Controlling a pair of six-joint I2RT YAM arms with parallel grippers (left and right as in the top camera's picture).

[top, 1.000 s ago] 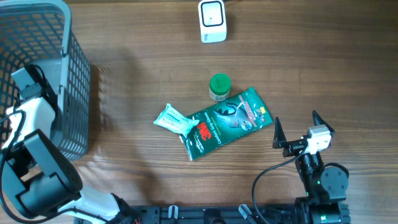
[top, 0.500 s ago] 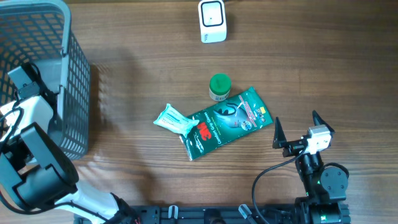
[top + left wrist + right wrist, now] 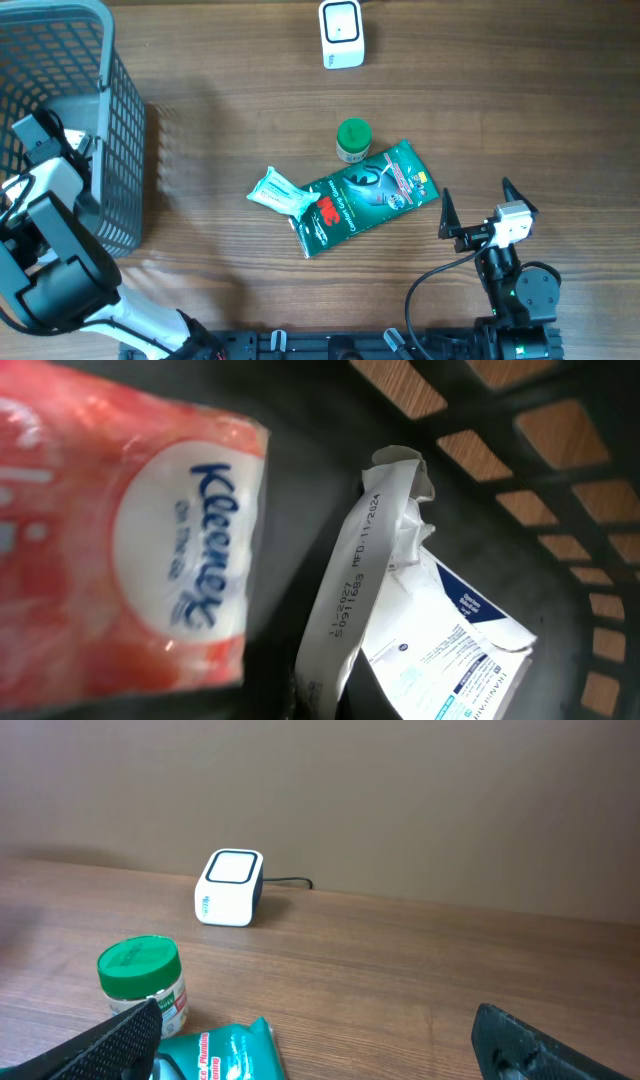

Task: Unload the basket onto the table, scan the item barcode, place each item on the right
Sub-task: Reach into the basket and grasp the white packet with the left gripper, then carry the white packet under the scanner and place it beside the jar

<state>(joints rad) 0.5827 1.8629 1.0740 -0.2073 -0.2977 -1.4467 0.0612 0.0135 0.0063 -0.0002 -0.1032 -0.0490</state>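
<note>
now the left hand (image 3: 38,132), open a second ago, is closed tight in the basket (image 3: 122,150) at the white packet (image 3: 370,590); a grip cannot be confirmed. the right hand (image 3: 474,190) is spread wide, empty. a lift toward scanning is judged next.

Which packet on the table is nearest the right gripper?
The big dark green packet; the small pale packet lies at its far end, further from the right gripper.
</note>
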